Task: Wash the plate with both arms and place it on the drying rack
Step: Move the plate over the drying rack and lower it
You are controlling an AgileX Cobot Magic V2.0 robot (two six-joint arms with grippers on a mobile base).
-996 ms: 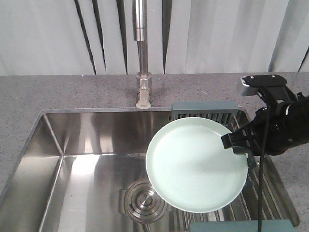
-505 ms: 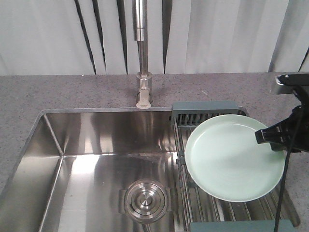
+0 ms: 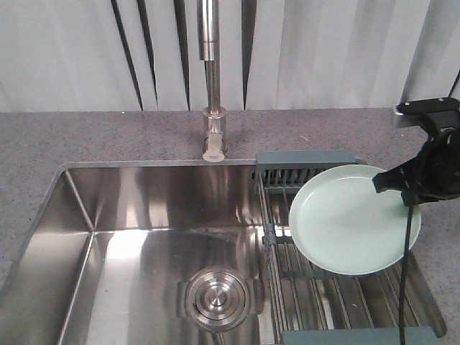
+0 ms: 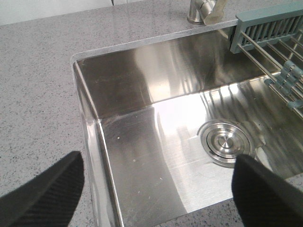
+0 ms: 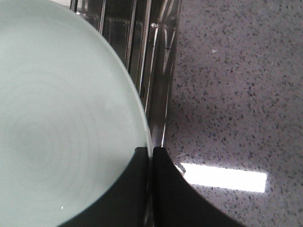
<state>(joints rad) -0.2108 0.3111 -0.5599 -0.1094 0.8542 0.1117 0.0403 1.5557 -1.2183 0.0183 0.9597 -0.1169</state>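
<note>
The pale mint-green plate (image 3: 348, 219) hangs tilted above the drying rack (image 3: 309, 176), whose steel rods and grey-blue end piece span the sink's right side. My right gripper (image 3: 394, 183) is shut on the plate's right rim; in the right wrist view its black fingers (image 5: 163, 189) pinch the plate (image 5: 57, 123) edge, with rack rods (image 5: 142, 56) beneath. My left gripper (image 4: 156, 189) is open and empty above the sink's near left corner, with the rack (image 4: 265, 28) at the far right of its view. The left gripper does not show in the front view.
A steel sink basin (image 3: 129, 244) holds a round drain strainer (image 3: 215, 298). The tap (image 3: 210, 79) rises behind it from the grey speckled counter (image 3: 108, 136). Counter lies right of the rack (image 5: 236, 94). White curtains hang at the back.
My right gripper carried the plate rightward from above the drain to over the rack, then slightly down and back. The drain strainer is now uncovered.
</note>
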